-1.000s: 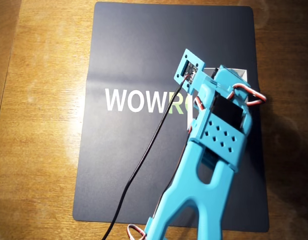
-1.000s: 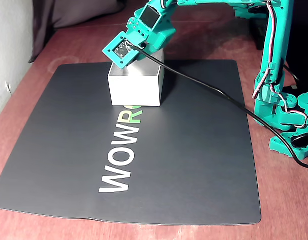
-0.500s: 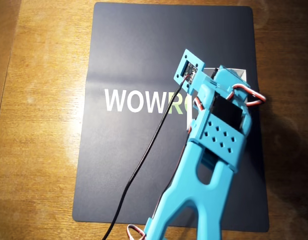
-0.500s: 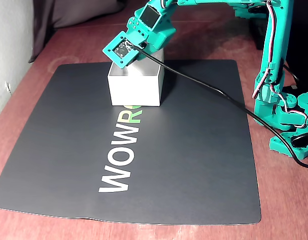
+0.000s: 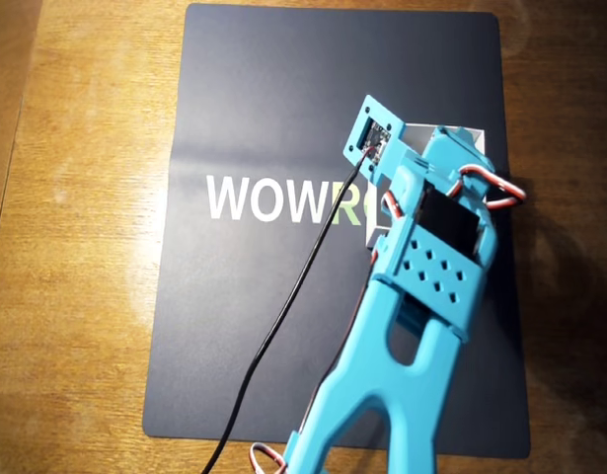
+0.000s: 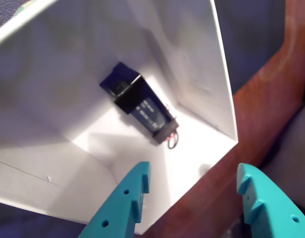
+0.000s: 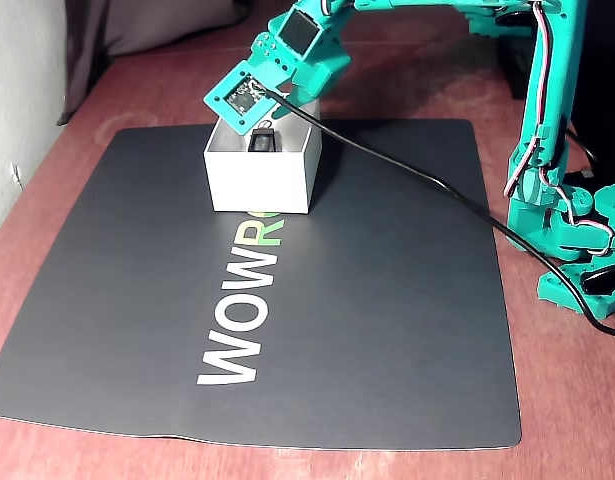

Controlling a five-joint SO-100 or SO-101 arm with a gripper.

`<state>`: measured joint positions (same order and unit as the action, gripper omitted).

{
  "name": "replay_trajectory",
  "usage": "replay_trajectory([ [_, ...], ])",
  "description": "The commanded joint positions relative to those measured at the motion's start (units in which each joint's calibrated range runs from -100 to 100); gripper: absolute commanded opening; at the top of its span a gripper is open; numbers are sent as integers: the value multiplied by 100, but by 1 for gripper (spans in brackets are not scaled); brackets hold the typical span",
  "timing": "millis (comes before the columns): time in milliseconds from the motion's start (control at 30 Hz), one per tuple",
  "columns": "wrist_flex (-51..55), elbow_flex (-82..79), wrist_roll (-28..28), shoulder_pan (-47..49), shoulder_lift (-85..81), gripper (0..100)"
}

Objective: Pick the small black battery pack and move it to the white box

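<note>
The small black battery pack lies on the floor of the white box, its thin wires pointing toward a corner. My gripper hangs above the box's far edge, open and holding nothing, with one teal finger over the box and the other finger past its wall. In the fixed view the white box stands on the mat with the battery pack showing dark inside it, under my wrist. In the overhead view my arm covers almost all of the box.
A black mat with "WOWRO" lettering covers the wooden table. A black cable runs from my wrist camera board across the mat to the arm's base at the right.
In the fixed view the white box has shifted slightly to the left, and the battery pack now shows inside it. My arm has barely moved.
</note>
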<state>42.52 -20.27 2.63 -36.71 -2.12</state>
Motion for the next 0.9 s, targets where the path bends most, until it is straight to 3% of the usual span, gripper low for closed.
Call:
replay_trajectory([
  [0,-19,45,6,-6,-38,20],
  [367,-10,82,-10,275,-310,20],
  [867,1594,-218,23,3841,-1757,20],
])
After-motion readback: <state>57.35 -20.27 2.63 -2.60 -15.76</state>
